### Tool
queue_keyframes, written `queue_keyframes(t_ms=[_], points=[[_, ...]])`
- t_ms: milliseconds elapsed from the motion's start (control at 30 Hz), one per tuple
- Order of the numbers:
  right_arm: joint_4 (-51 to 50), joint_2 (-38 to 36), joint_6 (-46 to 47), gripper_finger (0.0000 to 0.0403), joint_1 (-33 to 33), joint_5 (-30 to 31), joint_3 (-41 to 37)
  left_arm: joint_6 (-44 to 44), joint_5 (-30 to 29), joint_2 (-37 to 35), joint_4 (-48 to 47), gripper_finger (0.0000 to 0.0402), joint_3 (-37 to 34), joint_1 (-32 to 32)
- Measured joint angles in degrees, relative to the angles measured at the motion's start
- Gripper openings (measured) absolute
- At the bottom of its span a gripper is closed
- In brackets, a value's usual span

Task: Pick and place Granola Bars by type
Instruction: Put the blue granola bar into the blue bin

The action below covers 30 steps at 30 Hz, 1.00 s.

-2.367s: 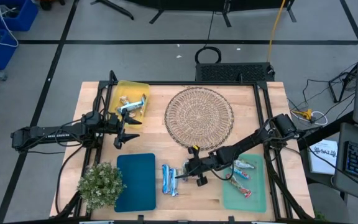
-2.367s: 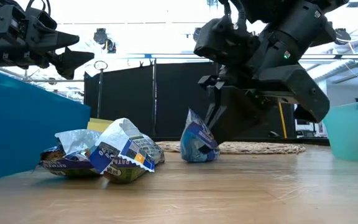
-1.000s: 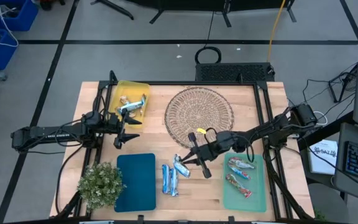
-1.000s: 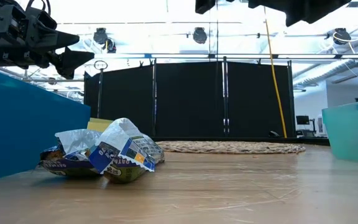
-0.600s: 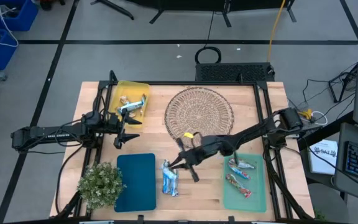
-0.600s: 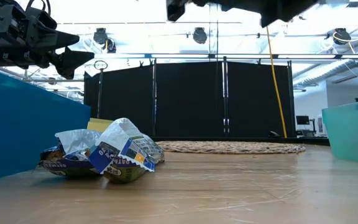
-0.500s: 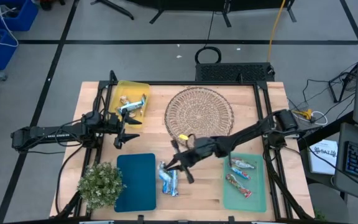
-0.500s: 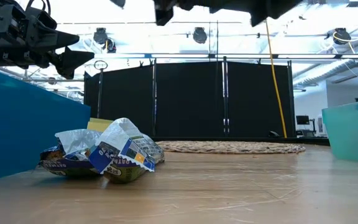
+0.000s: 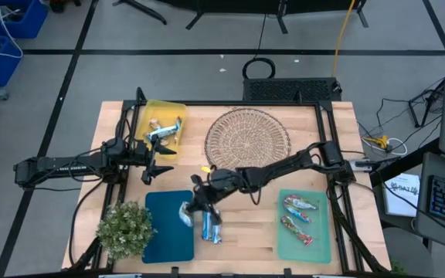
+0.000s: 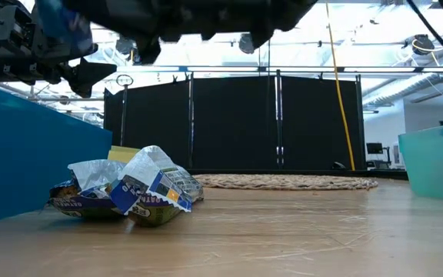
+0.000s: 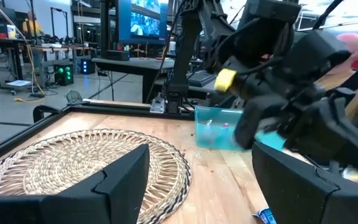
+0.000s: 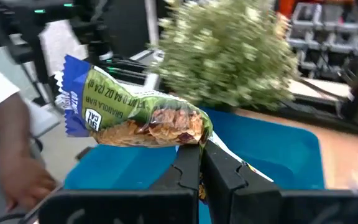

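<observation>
My right gripper [image 9: 192,207] reaches across the table and is shut on a granola bar [image 12: 143,119] in a blue and green wrapper, above the right edge of the blue tray [image 9: 168,226]. Two more blue bars [image 9: 211,225] lie on the wood beside that tray; in the low view they form a crumpled pile [image 10: 129,192]. Three bars [image 9: 297,216] lie in the green tray [image 9: 321,232], and others [image 9: 163,131] in the yellow tray [image 9: 168,112]. My left gripper [image 9: 154,164] waits open near the table's left side, holding nothing. My right gripper pinches the bar between its two fingers [image 12: 190,163] at the wrapper's lower edge near one end [image 12: 196,138]. The fingers slant in from the table's right. The bar lies across them, roughly level, lifted clear above the blue tray [image 12: 278,152].
A round wicker mat [image 9: 247,144] sits at the far middle of the table. A small potted plant [image 9: 123,229] stands at the near left corner, close beside the blue tray. Bare wood [image 9: 246,239] lies between the blue and green trays.
My right gripper has carried the bar, lifted clear of the table, toward the table's left edge: from beside the green tray, past the bars lying on the wood, to above the blue tray's right edge. It has stayed shut on the bar.
</observation>
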Motion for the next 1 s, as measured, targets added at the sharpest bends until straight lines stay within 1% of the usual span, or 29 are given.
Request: queue_keyframes(t_ms=[167,367,433,633,900,1000], points=[[-2.03,3.07,2.74,0.0000,-1.20,-1.37,3.02,-0.01,0.00,0.00,0.01,0.0283,0.00,0.00],[-8.69,7.13,1.62,0.0000,-1.36,-1.35,8.18,0.00,0.00,0.00,0.02,0.0283,0.00,0.02],[-8.71,8.35,0.77,0.0000,-1.36,-1.31,9.23,0.01,-0.01,0.00,0.02,0.0283,0.00,0.00],[-10.34,10.40,-0.48,0.0000,-1.61,-1.38,9.27,0.00,0.00,-0.01,0.01,0.0283,0.00,0.00],[-9.86,10.49,-0.72,0.0000,-2.00,-1.27,9.17,0.00,-0.02,0.00,0.00,0.0283,0.00,0.00],[-10.22,10.49,-0.63,0.0007,-1.92,-0.78,9.12,0.00,-0.02,0.00,0.02,0.0283,0.00,0.00]])
